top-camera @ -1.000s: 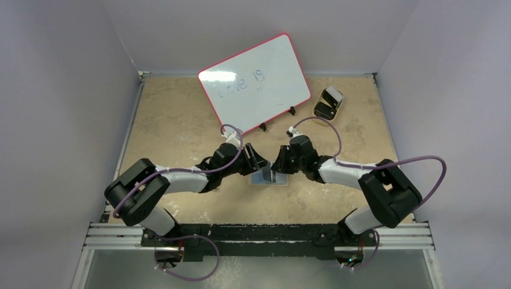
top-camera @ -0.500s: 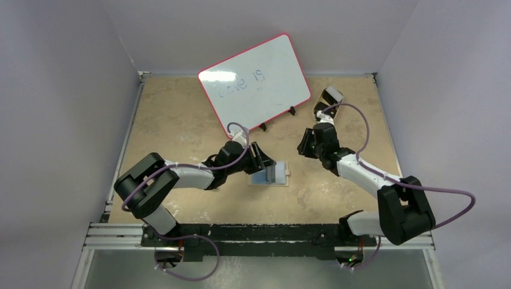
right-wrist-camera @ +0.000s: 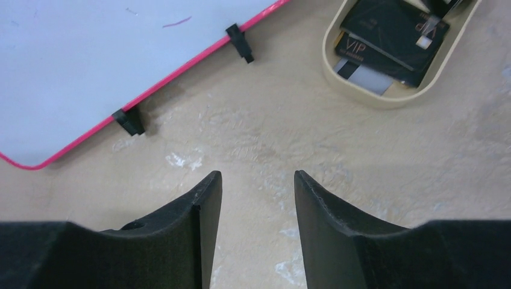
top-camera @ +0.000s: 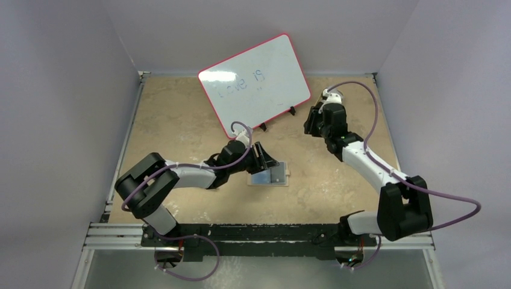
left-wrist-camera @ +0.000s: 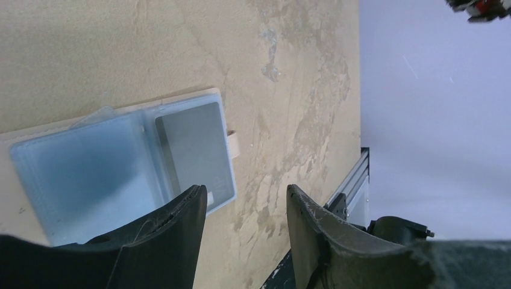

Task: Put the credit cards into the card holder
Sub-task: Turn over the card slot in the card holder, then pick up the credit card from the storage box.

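A tan, mottled table (top-camera: 181,120) fills the floor of a pale-walled booth. At its far middle a whiteboard (top-camera: 256,84) with a pink-red edge leans on small black feet (right-wrist-camera: 129,120), with faint writing on its face.

The right arm (top-camera: 367,162) stretches to the far right part of the table, past the right corner of the whiteboard. The left arm (top-camera: 187,176) reaches in from the left to the middle of the table.

An oval beige tray (right-wrist-camera: 391,101) lies near the far right of the table, just beyond the right arm's wrist. In it lie dark cards (right-wrist-camera: 391,33) marked VIP, and a pale card (right-wrist-camera: 369,78) shows partly under them.

The card holder (left-wrist-camera: 120,162) lies open and flat at the middle of the table. Its clear bluish sleeves face up, and its beige tab (left-wrist-camera: 233,143) sticks out on one side. A grey card (left-wrist-camera: 194,153) sits in the sleeve next to the tab.

The right gripper (right-wrist-camera: 257,176) hangs over bare table short of the tray, its jaws spread with nothing between them. The left gripper (left-wrist-camera: 244,192) is also spread and empty. One of its fingers lies across the holder's near edge in the left wrist view, and I cannot tell whether it touches
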You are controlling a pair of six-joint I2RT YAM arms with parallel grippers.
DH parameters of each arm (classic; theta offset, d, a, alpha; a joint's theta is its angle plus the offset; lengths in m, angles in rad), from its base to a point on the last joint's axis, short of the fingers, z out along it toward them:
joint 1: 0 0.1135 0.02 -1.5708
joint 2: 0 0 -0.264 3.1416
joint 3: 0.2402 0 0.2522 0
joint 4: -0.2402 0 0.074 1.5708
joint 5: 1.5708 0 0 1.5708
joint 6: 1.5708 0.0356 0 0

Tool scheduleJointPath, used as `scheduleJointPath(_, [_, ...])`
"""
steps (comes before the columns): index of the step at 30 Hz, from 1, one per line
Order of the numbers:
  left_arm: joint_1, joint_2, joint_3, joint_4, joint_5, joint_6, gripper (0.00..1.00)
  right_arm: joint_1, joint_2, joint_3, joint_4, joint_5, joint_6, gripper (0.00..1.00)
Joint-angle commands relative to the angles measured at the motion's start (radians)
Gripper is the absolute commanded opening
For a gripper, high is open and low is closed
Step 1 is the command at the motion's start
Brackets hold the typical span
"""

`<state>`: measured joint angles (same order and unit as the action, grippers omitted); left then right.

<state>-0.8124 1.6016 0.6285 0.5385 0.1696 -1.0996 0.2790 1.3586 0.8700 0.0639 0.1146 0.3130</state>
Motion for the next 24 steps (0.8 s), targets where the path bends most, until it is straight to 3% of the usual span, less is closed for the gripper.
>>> scheduleJointPath(1, [-0.002,-0.114,0.034,-0.130,-0.072,0.100,0.53,-0.064,0.071,0.121,-0.003,0.012,-0.105,0.51])
scheduleJointPath(3, [-0.002,-0.160,0.035,-0.192,-0.101,0.128,0.59,-0.091,0.113,0.168,-0.002,0.020,-0.152,0.52])
scheduleJointPath(9, [-0.001,-0.342,0.100,-0.504,-0.195,0.235,0.63,-0.129,0.305,0.388,-0.097,0.088,-0.358,0.58])
scheduleJointPath(16, [-0.002,-0.555,0.216,-0.944,-0.439,0.393,0.66,-0.147,0.482,0.568,-0.164,0.167,-0.490,0.64])
scheduleJointPath(24, [-0.001,-0.719,0.215,-1.116,-0.565,0.486,0.67,-0.161,0.632,0.710,-0.165,0.333,-0.679,0.66])
